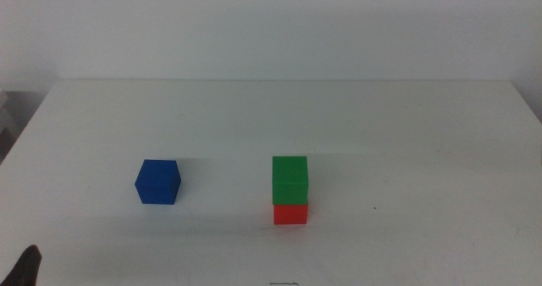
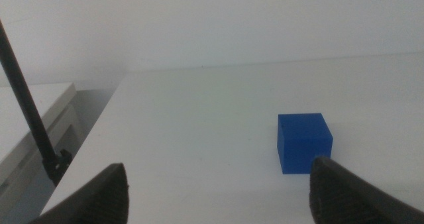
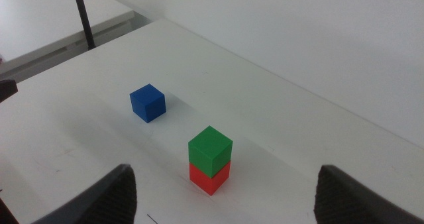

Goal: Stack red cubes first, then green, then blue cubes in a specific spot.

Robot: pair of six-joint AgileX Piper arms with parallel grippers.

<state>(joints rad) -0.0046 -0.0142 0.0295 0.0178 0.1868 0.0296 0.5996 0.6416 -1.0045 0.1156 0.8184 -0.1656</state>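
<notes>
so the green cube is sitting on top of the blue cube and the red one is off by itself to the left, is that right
Not quite: the colours are swapped. The green cube sits on the red cube, and the blue cube stands alone to the left on the table. The middle view shows it, and the right wrist view confirms it.

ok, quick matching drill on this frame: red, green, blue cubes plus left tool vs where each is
1. red cube
2. green cube
3. blue cube
4. left tool

A. alone on the table, apart from the stack
B. bottom of the stack
C. open, near the blue cube, touching nothing
D. on top of the red cube

Pairs: 1-B, 2-D, 3-A, 4-C
</notes>
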